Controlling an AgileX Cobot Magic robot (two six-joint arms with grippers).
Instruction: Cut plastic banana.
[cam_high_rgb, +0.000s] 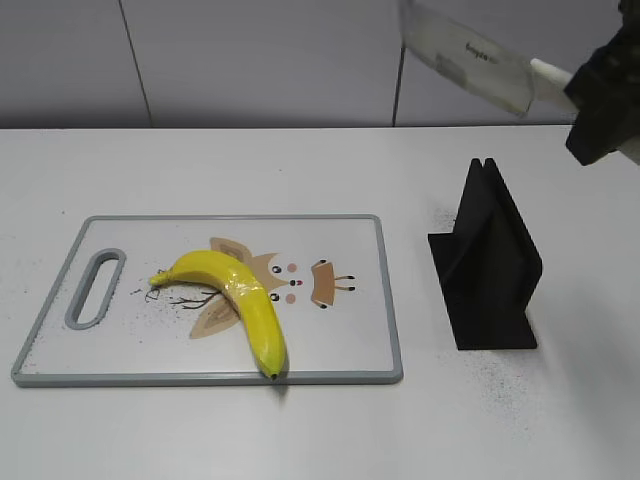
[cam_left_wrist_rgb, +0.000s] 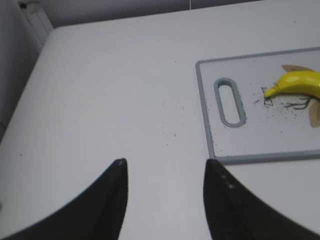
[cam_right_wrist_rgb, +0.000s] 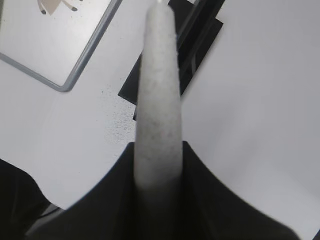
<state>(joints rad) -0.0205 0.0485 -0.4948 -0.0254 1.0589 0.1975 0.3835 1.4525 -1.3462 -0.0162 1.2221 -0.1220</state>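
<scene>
The plastic banana (cam_high_rgb: 238, 300) is glossy yellow and curved and lies on the white cutting board (cam_high_rgb: 330, 350), its dark tip at the board's front edge. Its stem end shows in the left wrist view (cam_left_wrist_rgb: 295, 82). My right gripper (cam_high_rgb: 590, 95) is shut on the handle of a white knife (cam_high_rgb: 470, 55), held high at the upper right above the black knife stand (cam_high_rgb: 490, 265). The knife handle (cam_right_wrist_rgb: 159, 100) fills the right wrist view between the jaws (cam_right_wrist_rgb: 159, 167). My left gripper (cam_left_wrist_rgb: 165, 167) is open and empty over bare table, left of the board (cam_left_wrist_rgb: 205, 110).
The black knife stand stands upright to the right of the board and also shows under the knife in the right wrist view (cam_right_wrist_rgb: 197, 45). Dark specks lie on the board and on the table near the stand. A grey wall runs behind the table.
</scene>
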